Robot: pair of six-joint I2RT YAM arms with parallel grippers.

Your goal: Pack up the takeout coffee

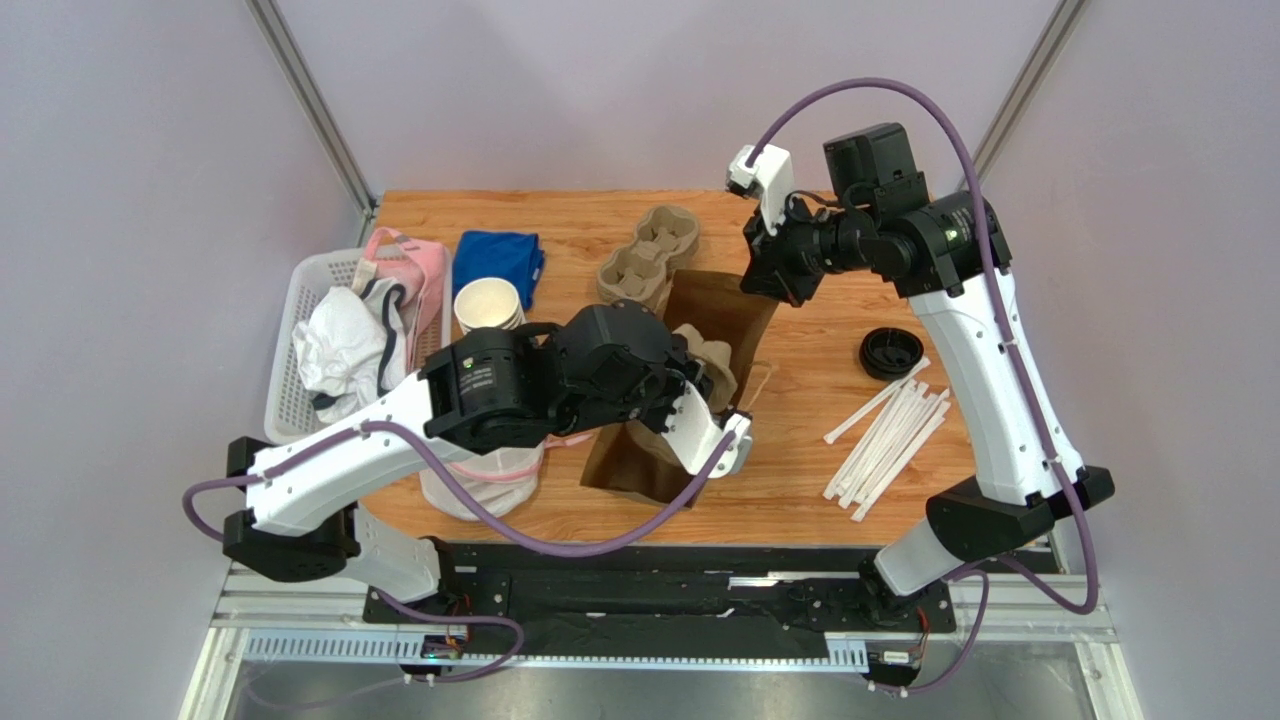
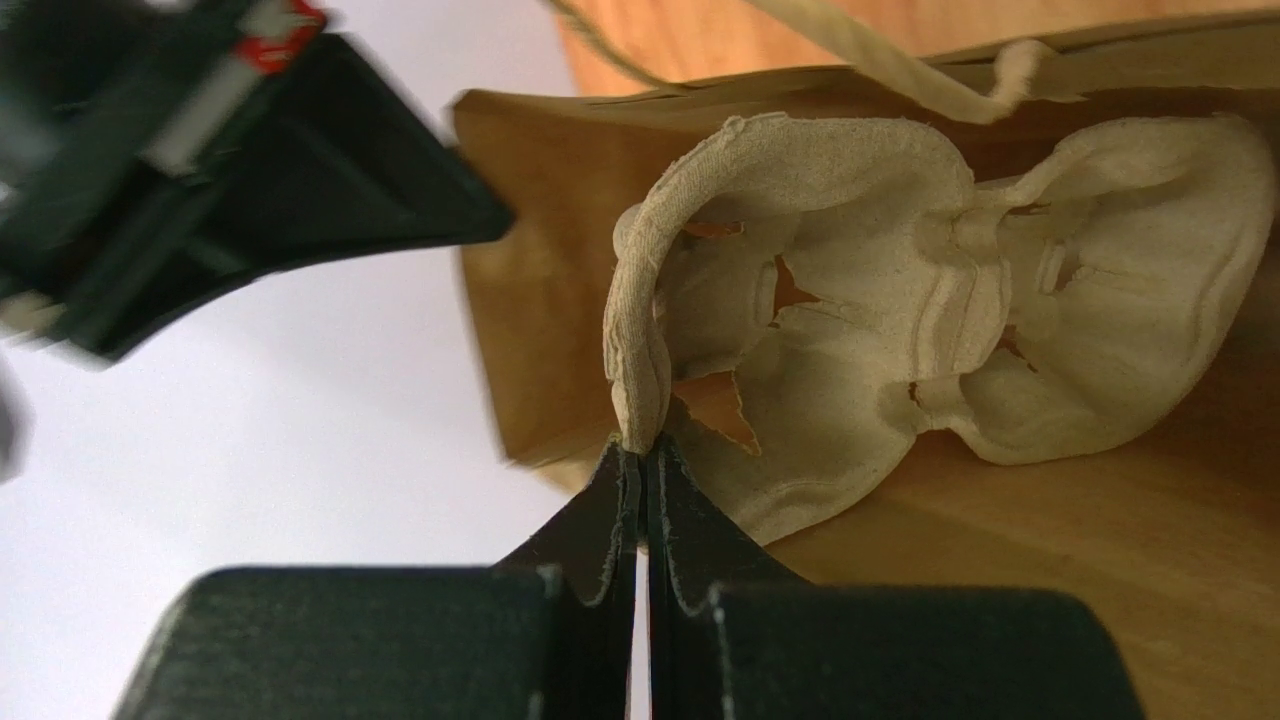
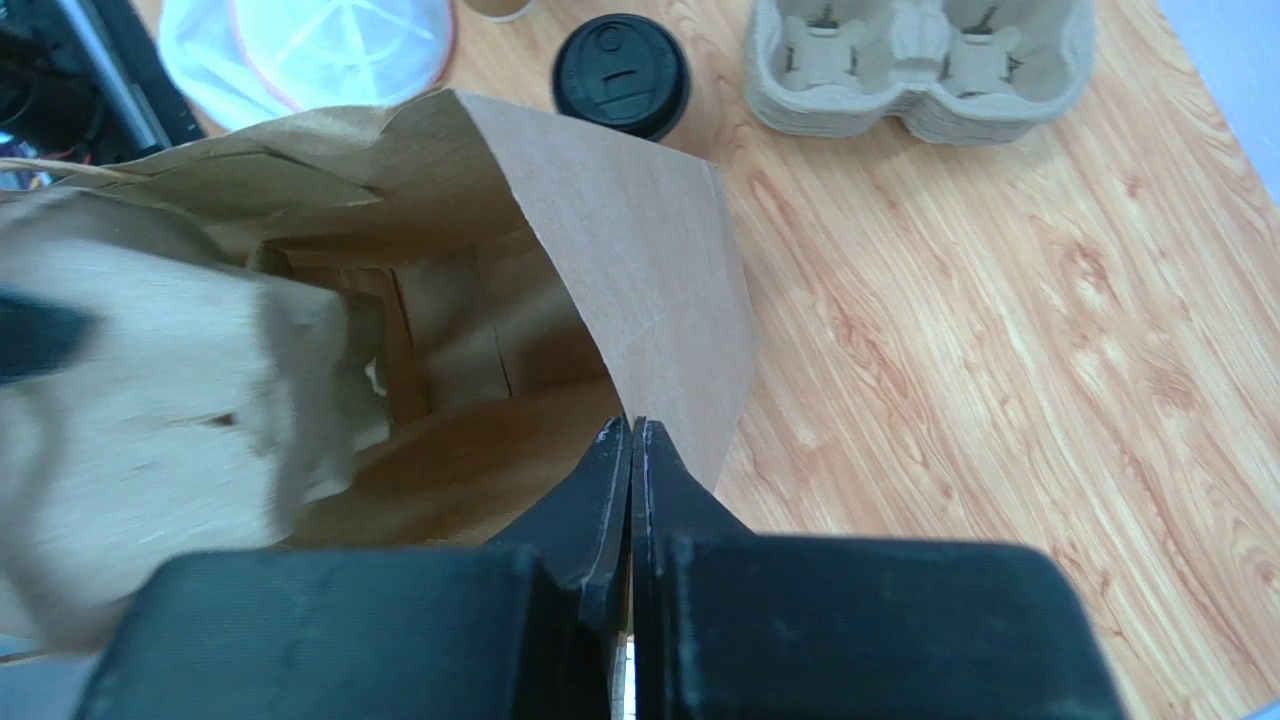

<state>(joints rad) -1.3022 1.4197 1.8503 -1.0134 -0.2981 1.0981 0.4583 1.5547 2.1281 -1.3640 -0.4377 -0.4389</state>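
Left wrist view shows the left gripper [image 2: 643,450] pinched tight on the rim of a pulp cup carrier [image 2: 842,345] lying inside the open paper bag [image 3: 646,255]. The right gripper [image 3: 631,428] is clamped on the bag's edge. The takeout coffee [image 3: 621,75] stands on the table [image 3: 977,375] outside the bag, near the stacked carriers [image 3: 917,68].

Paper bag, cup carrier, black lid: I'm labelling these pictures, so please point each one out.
paper bag [image 3: 646,255], right wrist view, on its raised side flap.
cup carrier [image 2: 819,188], left wrist view, on its broad upper rim.
black lid [image 1: 888,354], top external view, on the middle of its top.
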